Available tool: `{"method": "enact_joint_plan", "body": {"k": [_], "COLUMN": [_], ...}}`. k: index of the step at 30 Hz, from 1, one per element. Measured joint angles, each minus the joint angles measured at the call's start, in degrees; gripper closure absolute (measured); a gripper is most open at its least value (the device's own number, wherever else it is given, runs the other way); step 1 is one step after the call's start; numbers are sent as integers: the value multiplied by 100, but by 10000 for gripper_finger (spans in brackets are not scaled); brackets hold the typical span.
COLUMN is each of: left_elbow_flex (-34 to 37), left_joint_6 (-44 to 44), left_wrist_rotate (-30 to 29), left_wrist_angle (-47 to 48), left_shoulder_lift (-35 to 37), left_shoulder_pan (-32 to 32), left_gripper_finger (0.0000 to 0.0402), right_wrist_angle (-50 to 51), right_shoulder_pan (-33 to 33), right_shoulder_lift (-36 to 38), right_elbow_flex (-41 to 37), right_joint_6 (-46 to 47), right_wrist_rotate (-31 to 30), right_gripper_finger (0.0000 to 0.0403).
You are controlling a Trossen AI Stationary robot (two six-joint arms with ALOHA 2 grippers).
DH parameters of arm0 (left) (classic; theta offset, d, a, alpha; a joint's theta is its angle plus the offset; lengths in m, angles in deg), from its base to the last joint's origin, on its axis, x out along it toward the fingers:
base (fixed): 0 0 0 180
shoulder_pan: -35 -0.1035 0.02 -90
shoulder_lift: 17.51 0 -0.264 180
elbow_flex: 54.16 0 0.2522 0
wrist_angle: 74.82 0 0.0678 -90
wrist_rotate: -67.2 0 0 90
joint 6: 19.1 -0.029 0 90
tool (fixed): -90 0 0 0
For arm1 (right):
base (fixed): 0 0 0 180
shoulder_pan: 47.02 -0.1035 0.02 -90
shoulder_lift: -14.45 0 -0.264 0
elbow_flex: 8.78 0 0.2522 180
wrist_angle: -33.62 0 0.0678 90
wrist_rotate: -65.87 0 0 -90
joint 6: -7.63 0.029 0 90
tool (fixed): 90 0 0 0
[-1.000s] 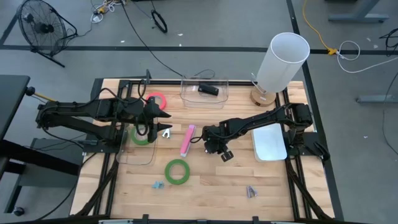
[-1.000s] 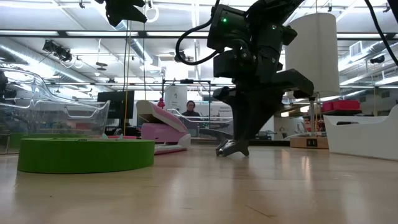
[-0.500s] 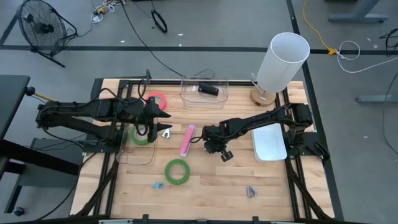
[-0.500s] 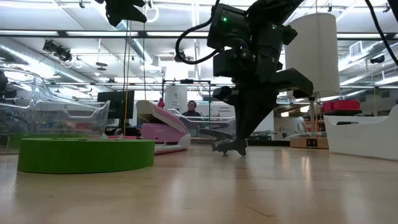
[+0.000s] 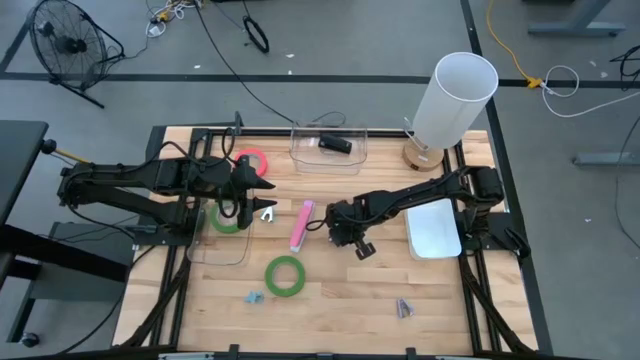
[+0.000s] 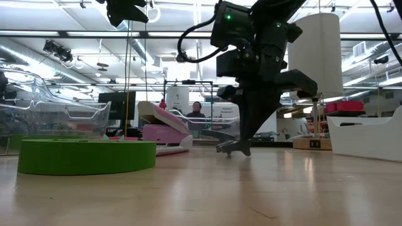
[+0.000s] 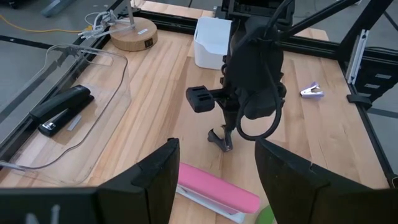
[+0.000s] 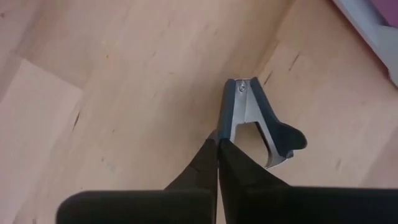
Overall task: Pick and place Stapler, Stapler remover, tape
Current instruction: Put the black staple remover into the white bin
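Tape rolls (image 5: 286, 275), two green, one pink-red, two staplers (image 5: 301, 225)

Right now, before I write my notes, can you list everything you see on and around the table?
tape: 3; green roll front centre; second green roll by the clear tray, left; pink-red roll back left
staplers: 2; pink stapler centre; black stapler in the clear box, back
staple removers: 4; white remover left of the pink stapler; dark remover centre; blue remover front left; grey remover front right
white bin: 1; right
white cylinder: 1; back right
fan: 1; black; floor
person: 1; far behind
left gripper: open, above the pink stapler
right gripper: shut on the dark remover
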Motion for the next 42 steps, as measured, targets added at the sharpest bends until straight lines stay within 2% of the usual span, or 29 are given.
{"method": "enact_joint_plan", "body": {"k": [15,29,42], "left_elbow_flex": [-2,-1,0], "left_joint_6": [0,-2,-2], "left_wrist_rotate": [1,0,0], "left_wrist_angle": [-4,-6,-3], "left_shoulder_lift": [-1,0,-1], "left_shoulder_pan": [2,1,2], "left_gripper_finger": [189,189,189], "right_wrist_angle": [447,1424,2372], "right_shoulder_pan": [-3,-5,-3], "right_shoulder_lift": [1025,2501,3527], "right_elbow_flex": [-6,-6,-6], "right_joint_6": [405,1226,1876], "right_wrist_rotate": [-2,-263,-364], "right_gripper_finger": [403,403,403]}}
